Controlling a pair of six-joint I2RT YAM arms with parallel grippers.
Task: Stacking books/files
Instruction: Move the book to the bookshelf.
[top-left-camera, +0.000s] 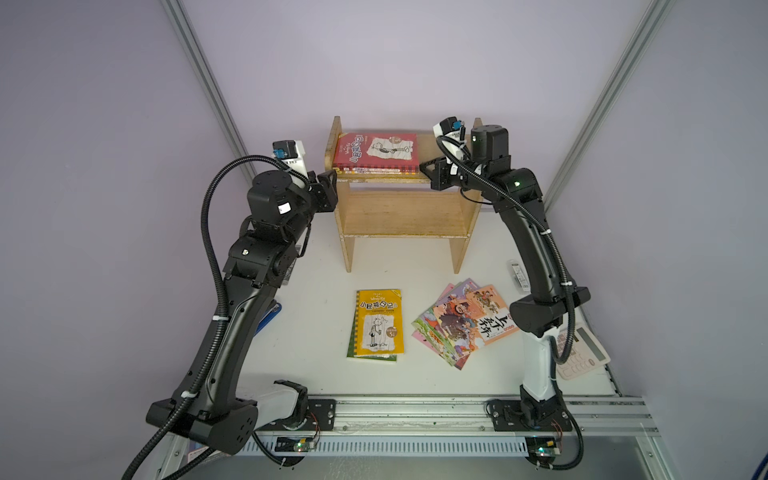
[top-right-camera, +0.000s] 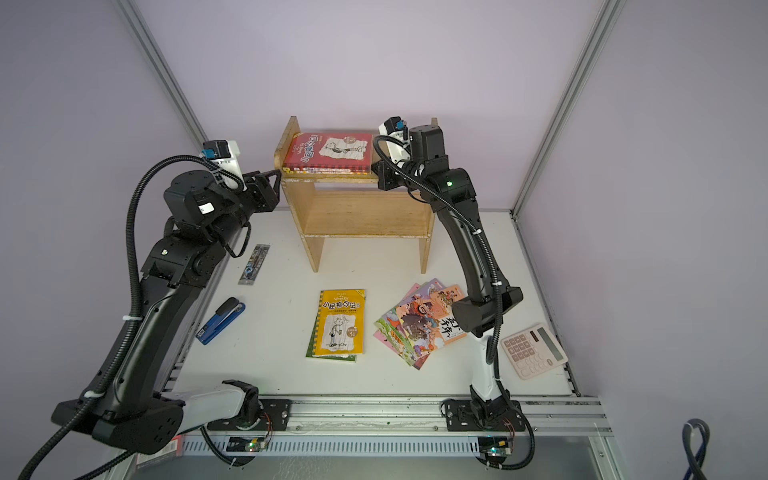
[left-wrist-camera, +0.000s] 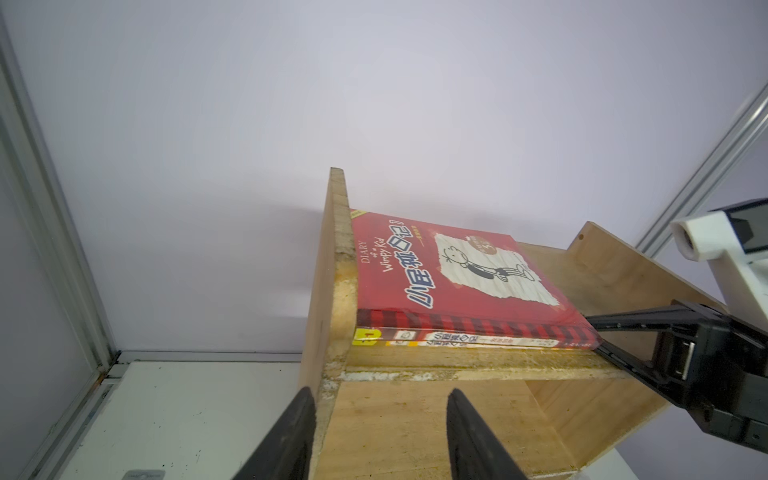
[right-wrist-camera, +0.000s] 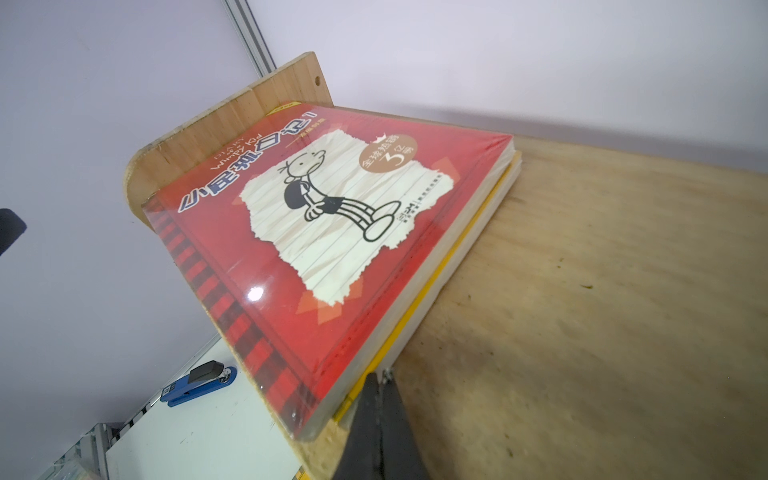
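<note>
1. A red book (top-left-camera: 376, 150) with a stick-boy sketch lies flat on the shelf (top-left-camera: 399, 216) top, stacked on a yellow-edged book (right-wrist-camera: 430, 286).
2. A yellow book (top-left-camera: 380, 322) lies face up on the table (top-left-camera: 316, 316), covering a green book (top-left-camera: 352, 332).
3. Thin cartoon books (top-left-camera: 465, 320) lie fanned beside it, orange uppermost.

The red book (top-left-camera: 376, 151) wears black-and-red stripes along its edge and a cream lined patch. A yellow book (top-left-camera: 380, 322), a green book (top-left-camera: 351, 340), an orange book (top-left-camera: 490, 328); blue stapler (top-right-camera: 220, 320), pinkish calculator (top-right-camera: 534, 351), tan shelf (top-left-camera: 405, 212).
</note>
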